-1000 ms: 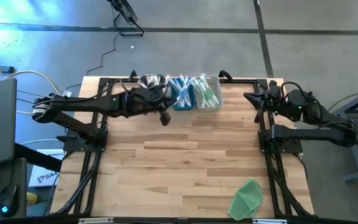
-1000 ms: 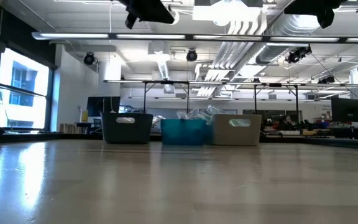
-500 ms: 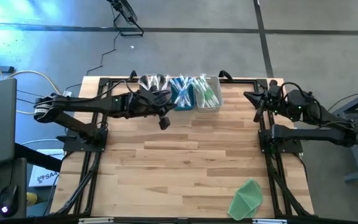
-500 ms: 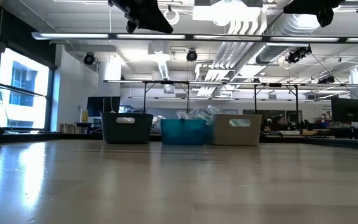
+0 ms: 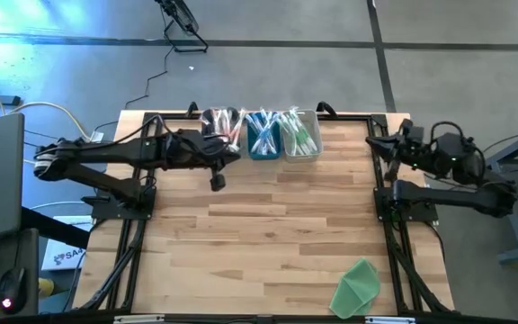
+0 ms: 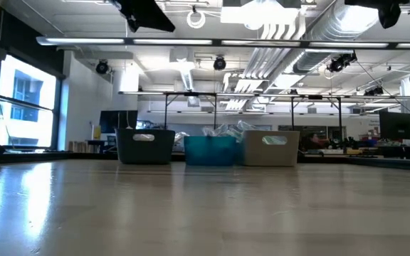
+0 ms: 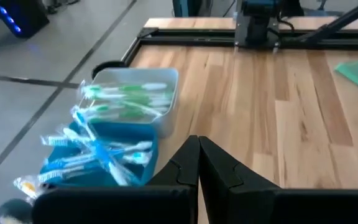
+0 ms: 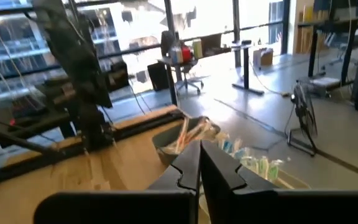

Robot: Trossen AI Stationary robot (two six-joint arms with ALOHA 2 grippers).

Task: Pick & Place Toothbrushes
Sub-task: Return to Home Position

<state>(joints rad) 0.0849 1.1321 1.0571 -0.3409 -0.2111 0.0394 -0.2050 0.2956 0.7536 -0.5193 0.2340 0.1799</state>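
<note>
The toothbrushes lie sorted in three bins in a row at the table's far edge: pink and orange ones in a dark bin (image 5: 221,124), light blue ones in a blue bin (image 5: 263,135) (image 7: 98,158), green ones in a clear bin (image 5: 301,135) (image 7: 135,102). My left gripper (image 5: 216,180) (image 7: 198,146) hangs shut and empty above the table, just on the near side of the dark bin. At the far right corner, my right gripper (image 5: 373,142) (image 8: 199,155) is shut and empty too, pointing level toward the bins.
A flat green cloth (image 5: 356,286) lies near the table's front right corner. Black frame rails (image 5: 133,234) run along the left, right and far edges. In the low view the three bins (image 6: 210,149) stand side by side at the far end of the wooden top.
My left gripper has drawn back from in front of the blue bin toward the table's left edge and slightly nearer, rolling a little at the wrist. My right gripper has pulled back toward the table's right edge. Both have stayed shut.
</note>
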